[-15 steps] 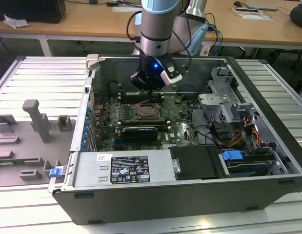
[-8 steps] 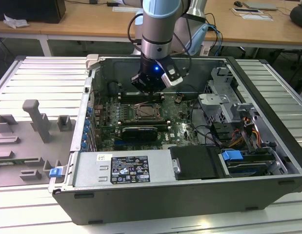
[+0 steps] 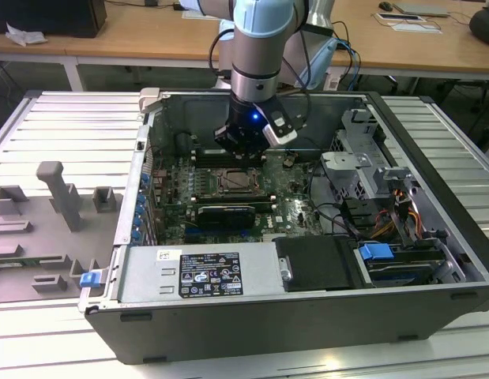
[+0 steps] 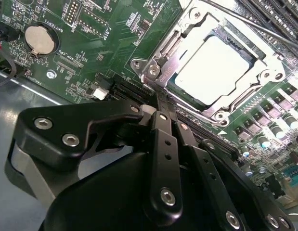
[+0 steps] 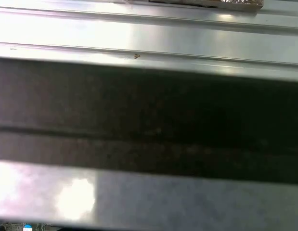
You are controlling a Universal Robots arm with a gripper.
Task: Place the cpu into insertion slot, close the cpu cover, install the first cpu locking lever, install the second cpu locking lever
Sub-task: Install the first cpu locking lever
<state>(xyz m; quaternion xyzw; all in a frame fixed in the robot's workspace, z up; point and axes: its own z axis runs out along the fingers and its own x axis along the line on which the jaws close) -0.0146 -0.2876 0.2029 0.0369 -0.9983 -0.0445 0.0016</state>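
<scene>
My pincer (image 4: 164, 107) hung low inside the open computer case (image 3: 434, 237), over the green motherboard (image 4: 115, 43) toward the case's far wall. Its two black fingers (image 4: 164, 144) lay pressed together, clamped on nothing. Just beyond their tips sat the insertion slot (image 4: 213, 65), and the cpu (image 4: 213, 70) lay flat inside it, its pale metal top showing through the window of the cpu cover (image 4: 264, 72), which lay down over it. In the exterior view the slot (image 3: 232, 180) sat right under my wrist. A round coin battery (image 4: 39, 39) sat well apart from the slot.
</scene>
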